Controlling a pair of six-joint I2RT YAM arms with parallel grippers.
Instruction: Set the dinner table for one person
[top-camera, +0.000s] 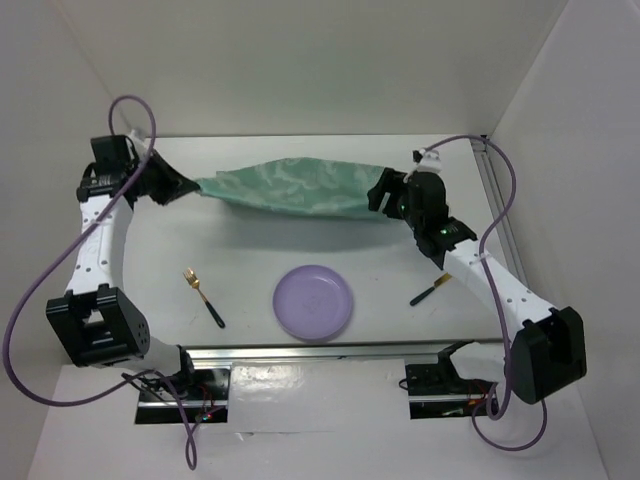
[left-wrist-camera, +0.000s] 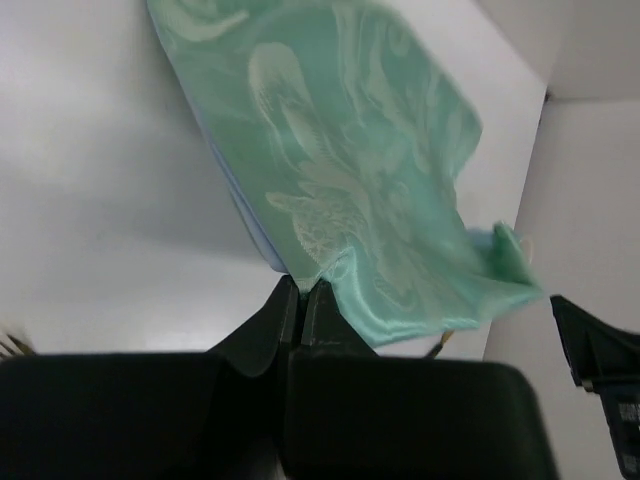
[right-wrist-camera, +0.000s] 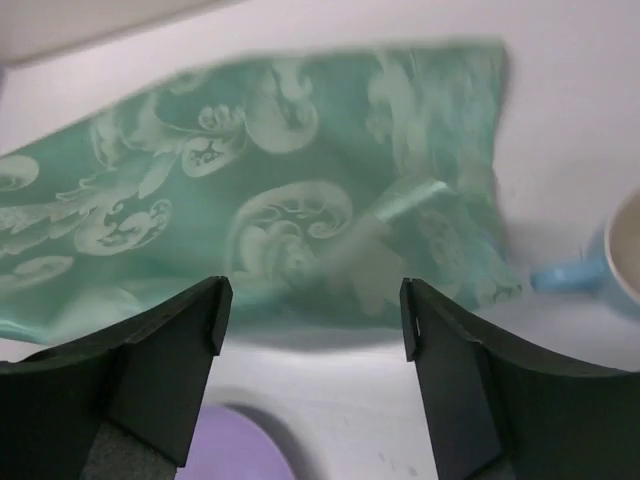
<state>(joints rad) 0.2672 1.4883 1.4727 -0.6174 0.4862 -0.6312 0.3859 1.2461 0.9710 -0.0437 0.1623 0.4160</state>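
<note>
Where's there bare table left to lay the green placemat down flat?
Bare table runs in a band between the placemat and the purple plate, and behind the placemat toward the back wall. The near edge is crowded: fork, plate, dark-handled utensil. A blue mug sits by the placemat's right end.

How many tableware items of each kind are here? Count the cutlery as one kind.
Placemat: 1
Plate: 1
Cutlery: 2, a fork and a black-handled piece
Mug: 1
Total: 5
</note>
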